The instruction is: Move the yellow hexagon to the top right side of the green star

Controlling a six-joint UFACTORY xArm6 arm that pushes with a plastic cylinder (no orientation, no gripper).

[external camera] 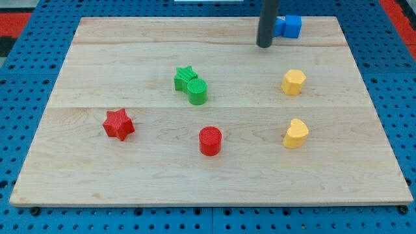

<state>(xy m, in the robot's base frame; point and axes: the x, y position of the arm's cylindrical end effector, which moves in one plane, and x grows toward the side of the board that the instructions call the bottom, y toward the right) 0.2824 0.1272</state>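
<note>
The yellow hexagon (293, 82) lies right of centre on the wooden board (130, 52). The green star (184, 77) lies left of it near the board's middle, touching a green cylinder (197, 91) at its lower right. My tip (264, 45) is near the view's top, above and left of the yellow hexagon, apart from it, and just left of a blue block (288, 26).
A yellow heart-shaped block (296, 133) lies below the hexagon. A red cylinder (210, 140) lies at lower centre and a red star (118, 124) at lower left. The board rests on a blue pegboard surface (26, 97).
</note>
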